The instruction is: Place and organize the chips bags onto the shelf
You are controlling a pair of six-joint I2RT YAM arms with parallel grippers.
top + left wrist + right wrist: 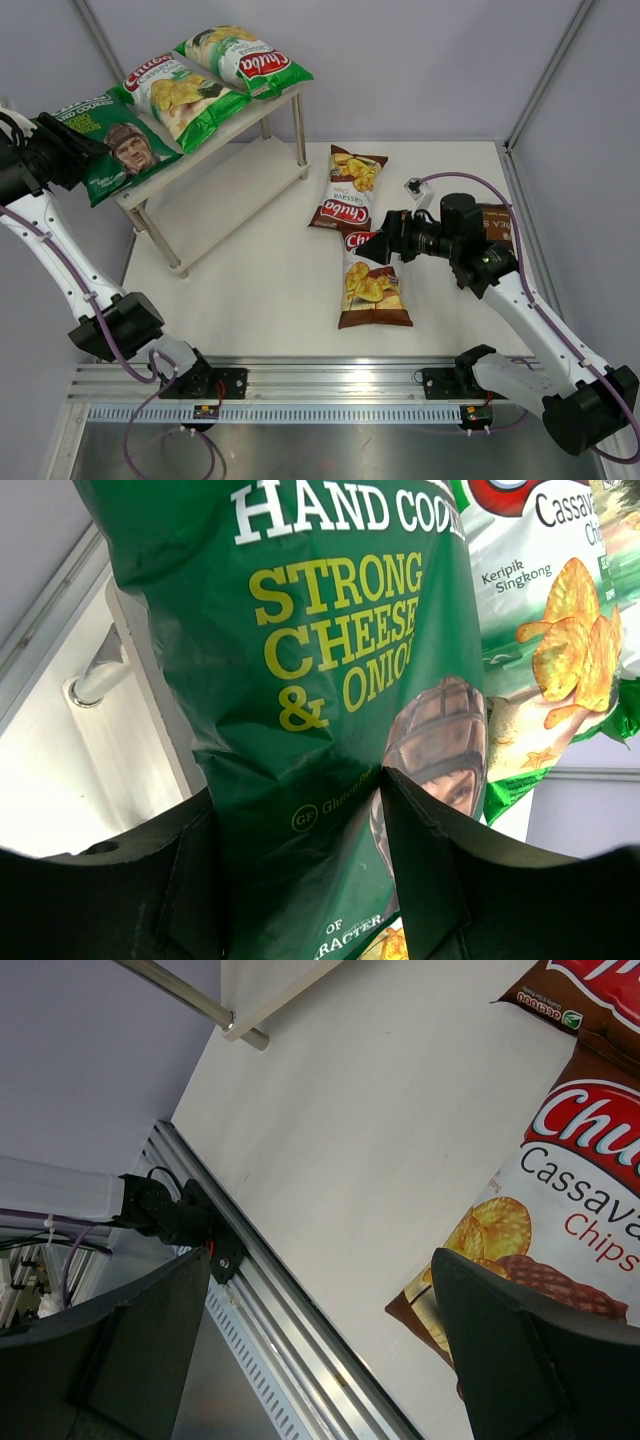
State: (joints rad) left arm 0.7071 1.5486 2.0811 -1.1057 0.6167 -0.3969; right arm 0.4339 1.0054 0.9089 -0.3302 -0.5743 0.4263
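The shelf (235, 185) stands at the back left. Two green-white chips bags (185, 95) (245, 58) lie on its top board. The dark green bag with a man's face (120, 150) rests on the top board's left end and overhangs it. My left gripper (68, 150) is shut on that bag's left edge, and in the left wrist view the bag (330, 650) fills the gap between my fingers (300, 810). Two brown bags (350, 190) (372, 285) lie flat mid-table. My right gripper (377, 245) hovers open between them, and the near brown bag shows in the right wrist view (560, 1200).
A dark brown bag (497, 222) lies at the right, partly hidden under my right arm. The aluminium base rail (330, 378) runs along the near table edge. Grey walls close in the left, back and right. A shelf leg (190, 995) shows in the right wrist view.
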